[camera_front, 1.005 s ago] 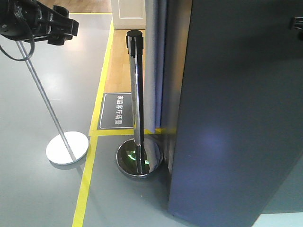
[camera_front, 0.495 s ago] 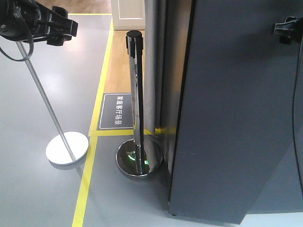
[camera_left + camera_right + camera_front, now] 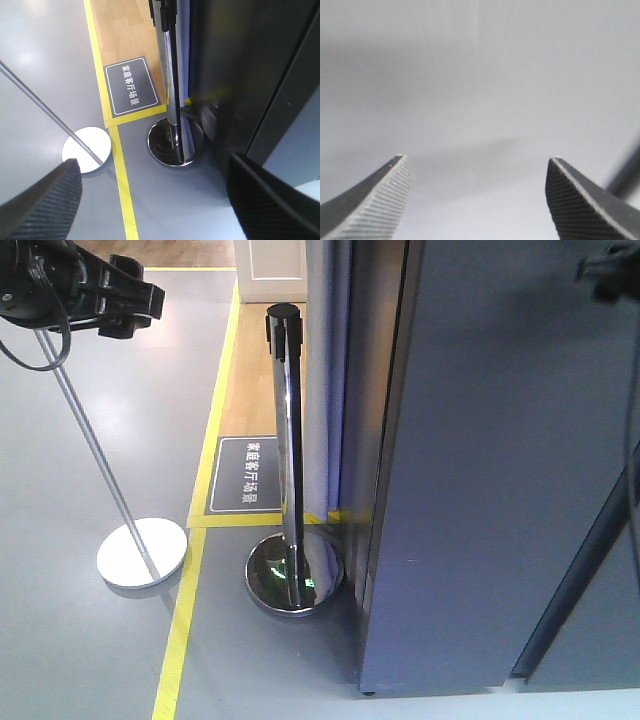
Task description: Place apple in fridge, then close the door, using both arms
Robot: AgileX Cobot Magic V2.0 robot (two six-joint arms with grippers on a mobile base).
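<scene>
Closing stage, as judged. The door (image 3: 500, 470) shows its dark outer face and stands nearly shut against the fridge (image 3: 365, 390); the apple is not visible, presumably inside. Right claw (image 3: 477, 200), wide open and empty, faces a plain grey surface. Left claw (image 3: 150, 200), also spread and empty, hangs above the floor (image 3: 100, 640).

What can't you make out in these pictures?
- The apple: in no view, so whether it is in the fridge cannot be told.
- Fridge interior: front view shows only the dark grey outside.
- Right gripper: wrist view shows two open fingertips against a blank grey surface; the front view cuts it off at the right edge.
- Left gripper: wrist view crops its fingertips at the bottom edge.
</scene>
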